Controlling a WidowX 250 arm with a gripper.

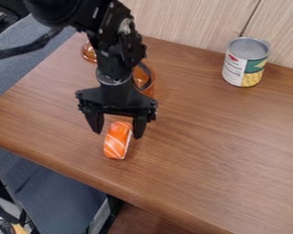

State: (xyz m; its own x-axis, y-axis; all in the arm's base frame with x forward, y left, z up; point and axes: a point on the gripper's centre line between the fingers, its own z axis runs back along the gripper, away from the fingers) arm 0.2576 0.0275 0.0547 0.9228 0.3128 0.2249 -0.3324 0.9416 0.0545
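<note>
The claw [117, 126] is spread wide over the surface [216, 141], with its tips at either side of the far end of the orange, white-striped sushi piece [117, 140]; nothing is seen to be gripped. For a sound pick, the gap is best centred over the piece first, since the fingertip at the view's right appears nearer to it than the other one. The claw is then best lowered straight, farther along toward the piece's middle, so that the long sides are pinched evenly and the near end is not left to droop. Whether the tips are already low enough cannot be told. The piece is laid flat, its long axis run from the far end under the claw toward the near edge of the surface, with the near end slanted slightly to the view's left. By its shape, neither end is clearly marked as a front.
</note>
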